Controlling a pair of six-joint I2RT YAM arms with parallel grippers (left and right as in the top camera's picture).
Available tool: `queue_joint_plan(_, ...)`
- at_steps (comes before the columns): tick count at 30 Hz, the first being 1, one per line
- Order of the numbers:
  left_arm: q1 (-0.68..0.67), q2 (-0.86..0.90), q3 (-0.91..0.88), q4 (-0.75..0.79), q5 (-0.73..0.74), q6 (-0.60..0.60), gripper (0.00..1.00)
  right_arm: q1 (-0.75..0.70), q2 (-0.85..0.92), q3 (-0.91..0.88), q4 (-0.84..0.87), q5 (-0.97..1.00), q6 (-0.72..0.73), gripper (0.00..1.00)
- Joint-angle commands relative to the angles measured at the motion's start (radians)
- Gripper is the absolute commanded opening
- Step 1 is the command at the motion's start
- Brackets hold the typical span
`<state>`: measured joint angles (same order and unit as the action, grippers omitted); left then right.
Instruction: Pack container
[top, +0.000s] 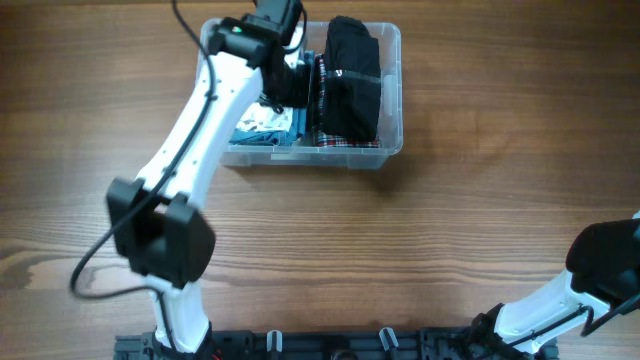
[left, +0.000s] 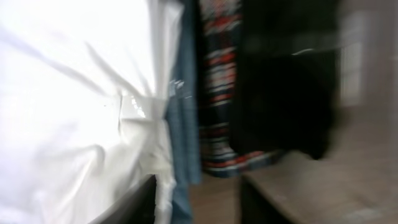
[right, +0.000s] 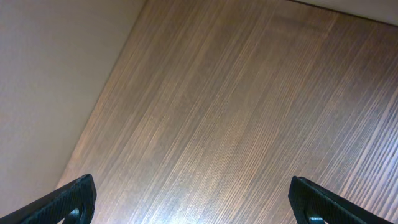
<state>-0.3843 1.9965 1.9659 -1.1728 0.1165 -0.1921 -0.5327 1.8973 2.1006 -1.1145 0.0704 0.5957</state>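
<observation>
Right pincer (right: 193, 208) spread wide above wooden table (right: 236, 112), pale surface (right: 50, 74) beyond its edge; left pincer (left: 199, 205), fingers parted, above container (top: 397, 90).

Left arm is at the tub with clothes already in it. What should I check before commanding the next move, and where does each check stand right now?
1. Container sits upright and flat on the table: ok.
2. Left end effector is over the container's left part, by the white garment: ok.
3. Left end effector is free of fabric: cannot tell, the wrist view is blurred.
4. Black garment and plaid garment lie inside the rim: ok.
5. Right end effector is open, empty and over bare table, apart from the container: ok.
</observation>
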Motion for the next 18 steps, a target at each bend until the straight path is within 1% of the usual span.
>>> queue_joint_plan(1,-0.013,-0.188,0.037,-0.001,0.058,0.009,0.62,0.002,0.01,-0.001,0.003,-0.005,-0.017,1.0)
queue_joint_plan(2,-0.013,-0.23,0.037,-0.001,0.058,0.009,0.7,0.002,0.01,-0.001,0.003,-0.005,-0.017,1.0)
queue_joint_plan(3,-0.013,-0.308,0.037,-0.007,0.059,0.001,1.0,0.002,0.01,-0.001,0.003,-0.005,-0.017,1.0)
queue_joint_plan(4,-0.013,-0.377,0.037,-0.023,0.079,-0.01,1.0,0.002,0.01,-0.001,0.003,-0.005,-0.017,1.0)
queue_joint_plan(6,-0.013,-0.454,0.037,-0.028,0.085,-0.011,1.0,0.002,0.01,-0.001,0.003,-0.005,-0.017,1.0)
queue_joint_plan(7,-0.013,-0.49,0.037,-0.056,0.085,-0.011,1.0,0.002,0.01,-0.001,0.003,-0.005,-0.017,1.0)
queue_joint_plan(8,-0.013,-0.523,0.037,-0.099,0.087,-0.013,1.0,0.002,0.01,-0.001,0.003,-0.005,-0.017,1.0)
queue_joint_plan(9,-0.01,-0.57,0.037,-0.182,0.084,-0.012,1.0,0.002,0.01,-0.001,0.003,-0.005,-0.017,1.0)
queue_joint_plan(11,0.013,-0.651,0.037,-0.208,0.085,-0.073,1.0,0.002,0.01,-0.001,0.003,-0.005,-0.017,1.0)
queue_joint_plan(12,0.016,-0.704,0.037,-0.209,0.074,-0.078,1.0,0.002,0.01,-0.001,0.003,-0.005,-0.017,1.0)
queue_joint_plan(14,0.016,-0.807,0.031,-0.243,-0.041,-0.078,1.0,0.002,0.01,-0.001,0.003,-0.005,-0.018,1.0)
queue_joint_plan(16,0.034,-0.893,-0.007,-0.231,-0.143,-0.078,1.0,0.002,0.01,-0.001,0.003,-0.005,-0.017,1.0)
queue_joint_plan(17,0.051,-0.922,-0.029,-0.217,-0.153,-0.078,1.0,0.002,0.01,-0.001,0.003,-0.005,-0.017,1.0)
queue_joint_plan(18,0.121,-1.001,-0.109,-0.153,-0.155,-0.074,1.0,0.002,0.01,-0.001,0.003,-0.005,-0.017,1.0)
